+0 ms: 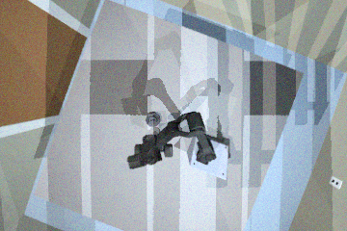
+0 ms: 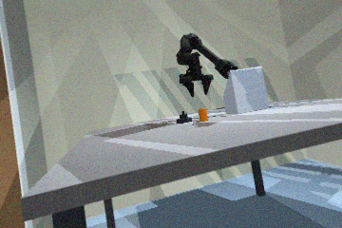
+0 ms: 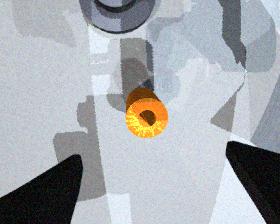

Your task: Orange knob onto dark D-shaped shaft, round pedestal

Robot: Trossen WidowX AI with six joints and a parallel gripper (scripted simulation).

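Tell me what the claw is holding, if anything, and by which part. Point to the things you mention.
Nothing is held: the claw (image 2: 199,95) (image 3: 156,156) is open above the table (image 2: 142,154), and the orange knob (image 2: 203,115) (image 3: 146,118) stands below, clear of both fingers.
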